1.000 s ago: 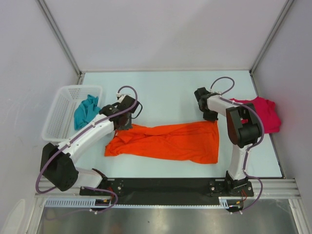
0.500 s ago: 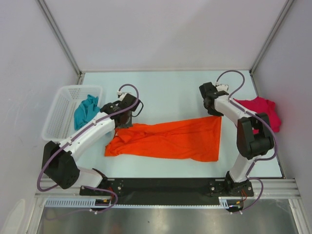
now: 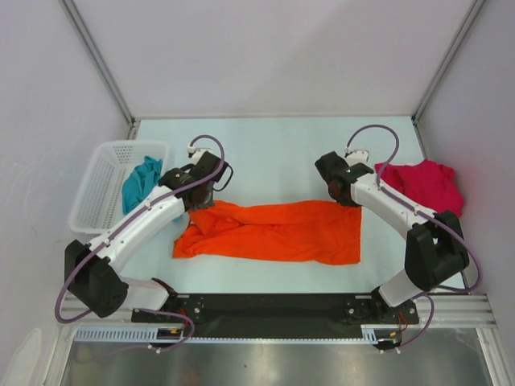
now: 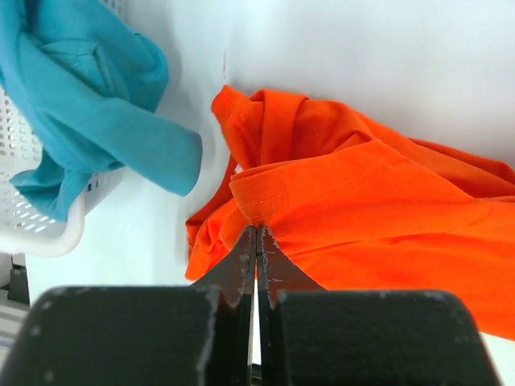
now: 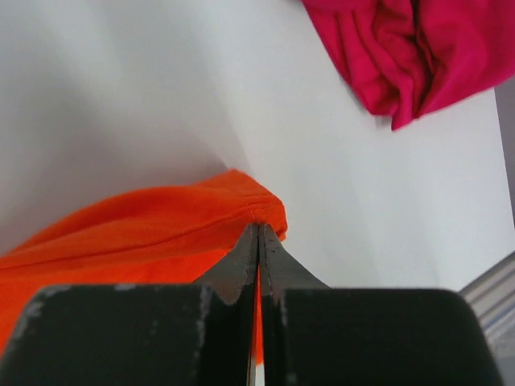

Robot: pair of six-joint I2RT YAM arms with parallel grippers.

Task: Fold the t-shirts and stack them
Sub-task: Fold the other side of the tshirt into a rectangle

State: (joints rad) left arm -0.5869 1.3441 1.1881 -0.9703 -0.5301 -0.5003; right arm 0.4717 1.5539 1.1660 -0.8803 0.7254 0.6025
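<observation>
Orange shirt (image 3: 269,233): soft, light, limp; likely to sag and crease unless held taut
Left gripper (image 4: 256,237): clenched on its hem
Right gripper (image 5: 257,233): clenched on its corner
Best hold: edge corners; pinch the hem

We log three plain, unpatterned shirts: the orange t-shirt (image 3: 273,232) is a bright solid orange with stitching of the same colour along its hem, the crimson t-shirt (image 3: 422,183) is a deep pinkish red, and the teal t-shirt (image 3: 143,182) is a solid blue-green. The basket (image 3: 133,145) is white with a fine open mesh, the table (image 3: 273,149) is pale mint, and the walls (image 3: 265,56) are pale grey. We record the left arm (image 3: 145,221) and right arm (image 3: 394,205) as white with black joints and purple cables (image 3: 372,129), and the left gripper (image 4: 257,233) and right gripper (image 5: 257,229) as black.
</observation>
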